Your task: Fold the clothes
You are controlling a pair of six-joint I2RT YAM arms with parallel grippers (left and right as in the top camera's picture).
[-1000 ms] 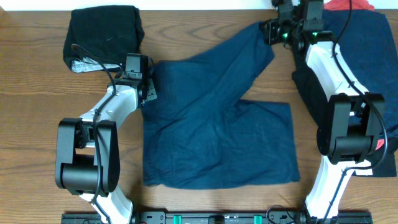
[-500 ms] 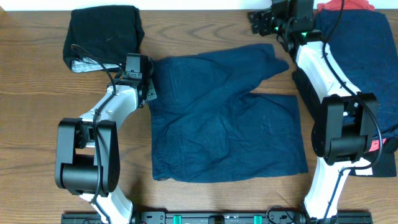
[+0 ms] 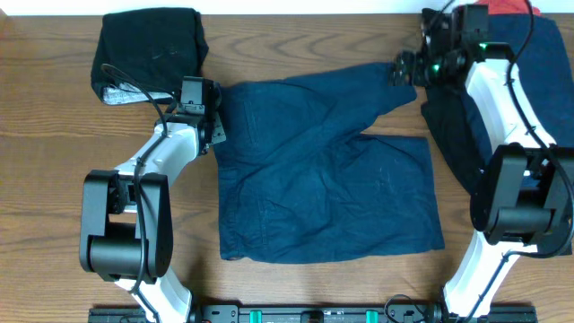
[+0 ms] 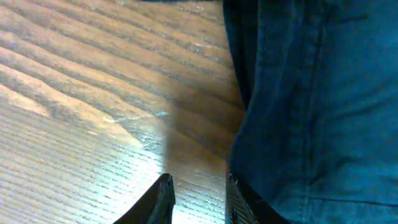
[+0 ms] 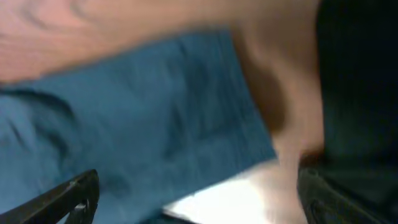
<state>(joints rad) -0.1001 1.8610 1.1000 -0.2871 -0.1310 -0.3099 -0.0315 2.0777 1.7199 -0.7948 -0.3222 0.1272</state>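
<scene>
BODY | 2 arms, left arm (image 3: pixel 166 154) and right arm (image 3: pixel 496 90): white link shells are joined by black rounded housings | black cables (image 3: pixel 134 88) are routed along both | green light (image 3: pixel 437 65) is lit at right wrist | fingers (image 4: pixel 164 198) are black

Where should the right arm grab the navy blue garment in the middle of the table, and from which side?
Probably the tip of the flap jutting from the navy garment toward the far right. It lies flat on bare table, beside the open right gripper, so come down from above on that side and pinch its edge.
</scene>
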